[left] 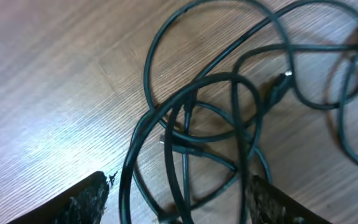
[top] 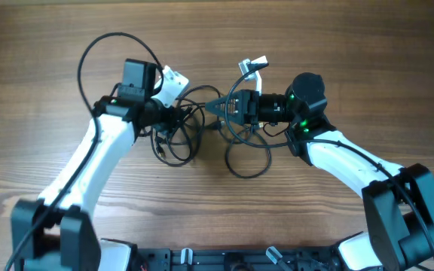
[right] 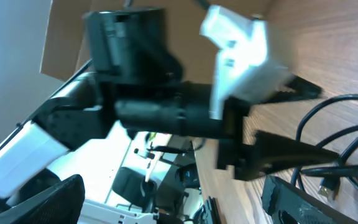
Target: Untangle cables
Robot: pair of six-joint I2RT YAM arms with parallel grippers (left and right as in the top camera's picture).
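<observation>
While cables (left: 184, 144) lie knotted on table (top: 44, 45) — left claw (left: 179, 199) spread astride loops, right claw (top: 215, 106) spread too.

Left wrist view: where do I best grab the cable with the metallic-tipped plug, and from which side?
Probably the black plug body just behind the tip, from straight above, squeezing across its width. It lies flat on the table, is thicker than its cord, and sits outside the densest knot.

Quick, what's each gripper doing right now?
Left gripper: open, fingers either side of the cables.
Right gripper: open; whether it is moving cannot be told from these views.
</observation>
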